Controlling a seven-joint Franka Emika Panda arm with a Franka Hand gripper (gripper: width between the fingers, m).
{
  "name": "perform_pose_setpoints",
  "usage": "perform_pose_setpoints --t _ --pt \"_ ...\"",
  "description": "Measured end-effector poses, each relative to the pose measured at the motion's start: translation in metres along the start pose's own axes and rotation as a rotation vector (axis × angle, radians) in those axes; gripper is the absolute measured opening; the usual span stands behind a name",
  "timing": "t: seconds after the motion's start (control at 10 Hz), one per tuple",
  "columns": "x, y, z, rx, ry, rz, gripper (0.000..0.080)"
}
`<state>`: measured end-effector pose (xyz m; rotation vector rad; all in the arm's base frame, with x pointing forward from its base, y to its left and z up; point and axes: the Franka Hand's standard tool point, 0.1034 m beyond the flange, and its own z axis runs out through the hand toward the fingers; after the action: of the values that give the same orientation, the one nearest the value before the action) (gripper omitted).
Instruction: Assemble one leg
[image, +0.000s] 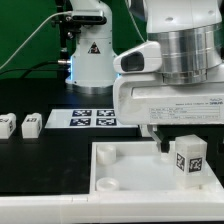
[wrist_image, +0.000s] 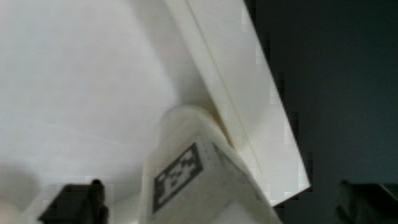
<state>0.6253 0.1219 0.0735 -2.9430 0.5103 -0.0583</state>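
A leg (image: 187, 158), a small white post with a black-and-white tag, stands upright on the large white tray-like piece (image: 120, 165), near its rim on the exterior view's right. In the wrist view the leg (wrist_image: 205, 175) sits against the tray's raised rim (wrist_image: 240, 90). My gripper (image: 180, 143) hangs low over the leg. Its two dark fingertips (wrist_image: 75, 200) stand wide on either side of the leg with gaps showing, so it (wrist_image: 219, 205) is open and straddles the leg without gripping it. In the exterior view one finger shows at the right edge.
Two more tagged legs (image: 5, 124) (image: 31, 123) lie on the black table at the exterior view's left. The marker board (image: 93, 118) lies behind the tray. A white stand with a triangle sign (image: 92, 52) is at the back.
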Motion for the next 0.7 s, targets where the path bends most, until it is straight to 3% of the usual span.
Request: perform_pose_setpoints --t 0.2,0.4,0.6,0.7 --pt "0.0008 0.0018 0.0006 -0.007 -0.001 -0.244 0.0649" --pt "0.0097 -0.0008 0.0044 -0.072 0.009 -0.673 0.0649" --pt "0.0091 -0.0022 0.0046 -0.073 0.010 -0.656 0.0649" --pt "0.0093 -0.0018 0.0046 -0.073 0.010 -0.655 0.0536"
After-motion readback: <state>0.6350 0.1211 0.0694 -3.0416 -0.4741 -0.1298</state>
